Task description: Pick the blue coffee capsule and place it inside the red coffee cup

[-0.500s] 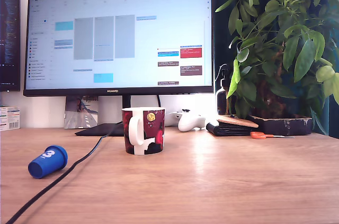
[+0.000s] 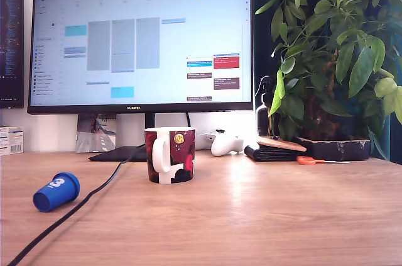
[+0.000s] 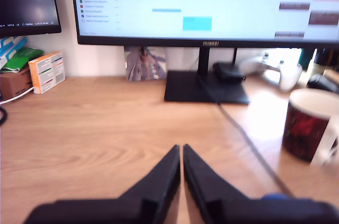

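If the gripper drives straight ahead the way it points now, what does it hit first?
Probably nothing soon: the gripper, fingers together, points over bare desk toward the monitor stand. That base looks first in line, though depth is unclear. The red coffee cup sits off to the side.

Plenty of bare worktop (image 2: 264, 216) up front, nothing in the way there. Only snag is the black cable (image 2: 75, 206) running diagonally just beside the blue coffee capsule (image 2: 56, 192), between it and the red coffee cup (image 2: 169, 155). Back edge is crowded: monitor (image 2: 141, 39), plant (image 2: 333, 52), controller (image 2: 226, 143).
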